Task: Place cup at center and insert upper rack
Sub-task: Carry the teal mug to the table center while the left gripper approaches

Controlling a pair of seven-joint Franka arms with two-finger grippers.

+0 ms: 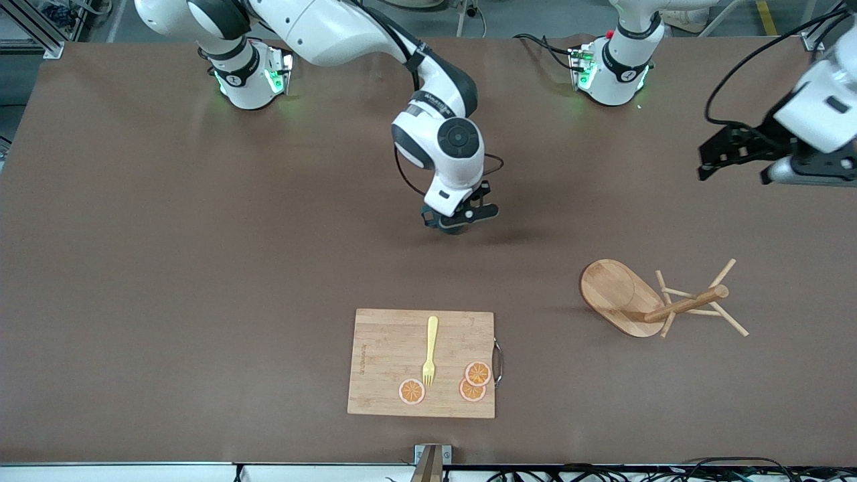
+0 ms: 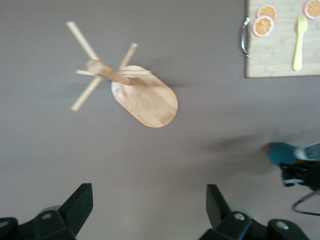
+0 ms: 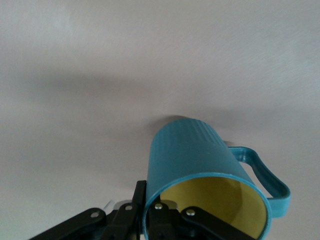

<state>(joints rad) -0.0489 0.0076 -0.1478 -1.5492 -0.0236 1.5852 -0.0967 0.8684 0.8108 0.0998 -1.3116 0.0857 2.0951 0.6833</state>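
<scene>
The teal cup (image 1: 447, 224) with a yellow inside (image 3: 220, 200) and a side handle hangs low over the middle of the table. My right gripper (image 1: 462, 218) is shut on its rim, one finger (image 3: 140, 200) outside the wall and one inside. Whether the cup's base touches the table I cannot tell. The upper rack (image 1: 622, 298), a wooden mug tree, stands upright toward the left arm's end, its post and pegs (image 1: 696, 301) rising from the oval base (image 2: 150, 100). My left gripper (image 1: 734, 174) hovers open and empty (image 2: 150, 202) above that end of the table.
A bamboo cutting board (image 1: 388, 355) lies nearer the front camera than the cup. It carries a yellow fork (image 1: 430, 348) and three orange slices (image 1: 477, 373). Both arm bases stand along the table's edge farthest from the front camera.
</scene>
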